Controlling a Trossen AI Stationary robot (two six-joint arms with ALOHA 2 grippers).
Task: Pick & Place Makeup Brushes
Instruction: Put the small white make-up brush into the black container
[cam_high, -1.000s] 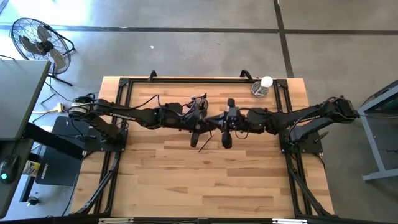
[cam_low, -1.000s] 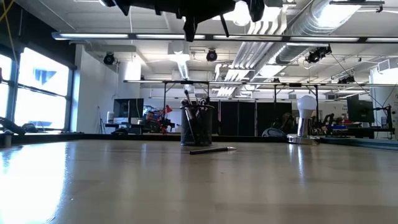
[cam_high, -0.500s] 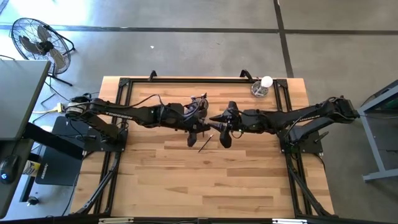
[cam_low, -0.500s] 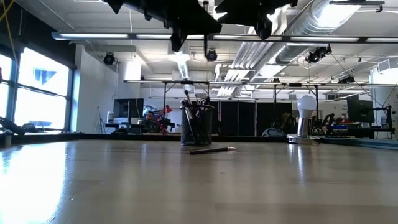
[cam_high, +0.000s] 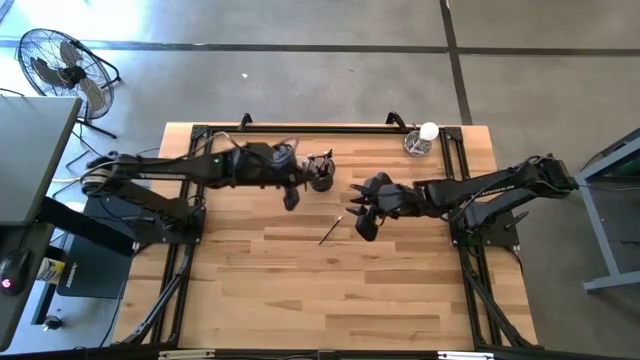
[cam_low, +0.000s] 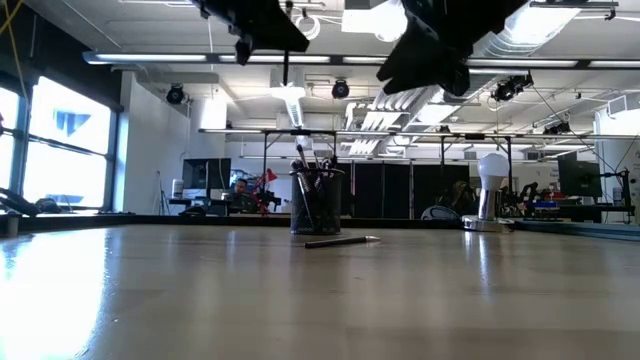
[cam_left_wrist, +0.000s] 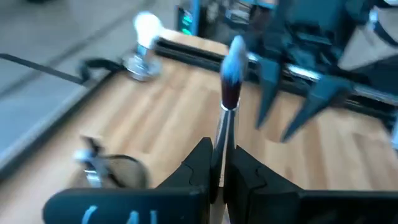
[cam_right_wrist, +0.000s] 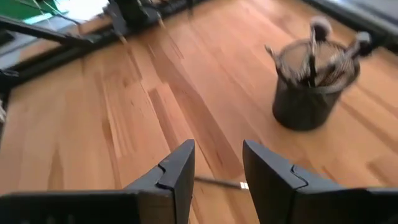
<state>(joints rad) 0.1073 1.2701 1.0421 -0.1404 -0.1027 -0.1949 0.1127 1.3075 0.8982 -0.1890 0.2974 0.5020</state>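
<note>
**One brush in the left pincer, one loose on the boards below the right**

The wooden tabletop (cam_high: 300, 280) carries both dark arms, reaching in from either side and stopping short of each other near its middle. Toward the far edge stands the black mesh cup (cam_high: 321, 178), with several makeup brushes (cam_right_wrist: 318, 46) already upright in it, bristles up. In the far right corner sits a clear glass with a white ball (cam_high: 422, 138), apart from the work.

The left pincer (cam_high: 290, 196) hangs just beside the cup, on its left. Its jaws are closed on a single makeup brush (cam_left_wrist: 229, 81), the pale handle running up between the fingers and the dark, blue-tipped bristles standing beyond them. The cup lies close by, so this arm looks placed to drop the brush in.

The right pincer (cam_high: 364, 222) hovers over the middle of the tabletop with its jaws partly open and nothing between them. One loose brush (cam_high: 331, 229) lies flat on the wood just to its left, nearer the front edge than the cup. Its long axis runs on a slant, one end pointing toward the cup and the other toward the front edge. In the right wrist view the brush's silver end (cam_right_wrist: 219, 182) shows just beyond the open fingers (cam_right_wrist: 177, 171), so the right arm is the nearer one for picking it up.
</note>
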